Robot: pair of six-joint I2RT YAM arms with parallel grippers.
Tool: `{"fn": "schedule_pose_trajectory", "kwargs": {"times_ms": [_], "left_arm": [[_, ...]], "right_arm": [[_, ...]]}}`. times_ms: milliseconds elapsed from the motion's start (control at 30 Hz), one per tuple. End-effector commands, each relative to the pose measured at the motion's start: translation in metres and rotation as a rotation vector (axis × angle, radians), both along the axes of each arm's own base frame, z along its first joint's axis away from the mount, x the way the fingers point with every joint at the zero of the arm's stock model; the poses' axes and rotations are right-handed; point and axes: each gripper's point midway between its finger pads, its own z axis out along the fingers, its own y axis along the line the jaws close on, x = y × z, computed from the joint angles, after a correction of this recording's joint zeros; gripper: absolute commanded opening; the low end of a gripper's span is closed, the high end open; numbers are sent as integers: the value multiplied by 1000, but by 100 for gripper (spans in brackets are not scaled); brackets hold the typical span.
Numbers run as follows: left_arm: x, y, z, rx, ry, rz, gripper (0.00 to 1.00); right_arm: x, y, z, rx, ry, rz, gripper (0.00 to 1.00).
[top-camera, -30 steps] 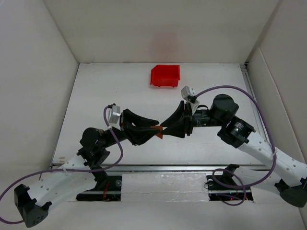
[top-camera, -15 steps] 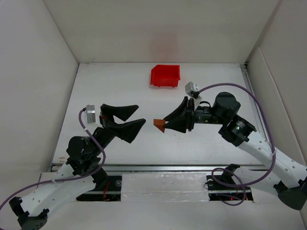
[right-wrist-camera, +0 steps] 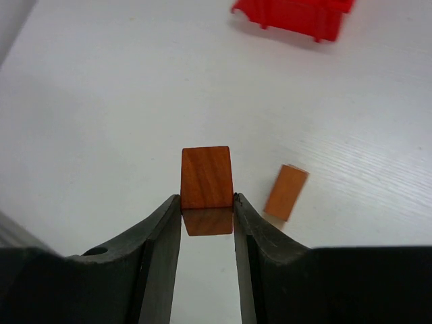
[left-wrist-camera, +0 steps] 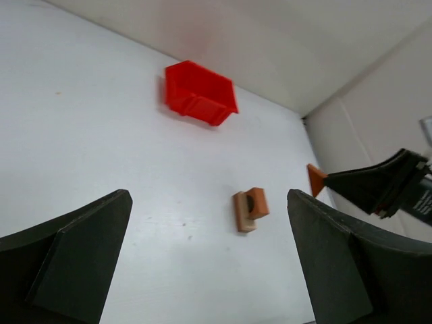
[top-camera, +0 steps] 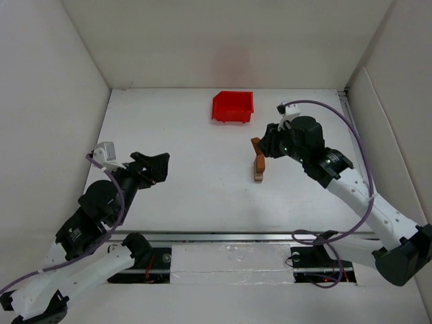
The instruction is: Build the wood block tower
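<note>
My right gripper (right-wrist-camera: 207,202) has its jaws clenched on the peaked block (right-wrist-camera: 206,177), with the stacked blocks (right-wrist-camera: 285,192) just in front of them; the left gripper (top-camera: 156,167) is released and farther away.

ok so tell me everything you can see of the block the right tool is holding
A small reddish-brown wooden block with faint grain and smooth faces. Two faces meet at a ridge, so it looks peaked; one is lit, the other shadowed. The right tool is shut on its two sides, holding it off the white table. Nothing else touches it.
</note>
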Motion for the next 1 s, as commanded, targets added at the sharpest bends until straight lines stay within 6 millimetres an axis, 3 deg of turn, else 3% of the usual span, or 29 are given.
{"fn": "schedule_pose_trajectory", "kwargs": {"times_ms": [0, 67, 133, 233, 333, 467, 567, 967], "left_arm": [[-11, 38, -36, 91, 66, 109, 99], [-16, 38, -44, 50, 42, 85, 99], [-20, 29, -39, 30, -6, 21, 99], [-21, 33, -39, 39, -19, 31, 99], [-14, 28, -56, 115, 39, 42, 99], [0, 3, -81, 228, 129, -14, 99], [5, -8, -91, 275, 162, -44, 99], [2, -9, -89, 259, 140, -61, 99]], "right_arm": [[25, -31, 10, -49, -18, -202, 0], [32, -35, 3, -62, 5, -249, 0], [40, -37, -5, -80, 24, -294, 0], [51, -39, -15, -79, 34, -351, 0], [60, -40, -31, -107, 67, -409, 0], [64, -29, -47, -130, 96, -417, 0], [68, -33, -58, -179, 130, -478, 0], [62, -25, -71, -316, 156, -566, 0]]}}
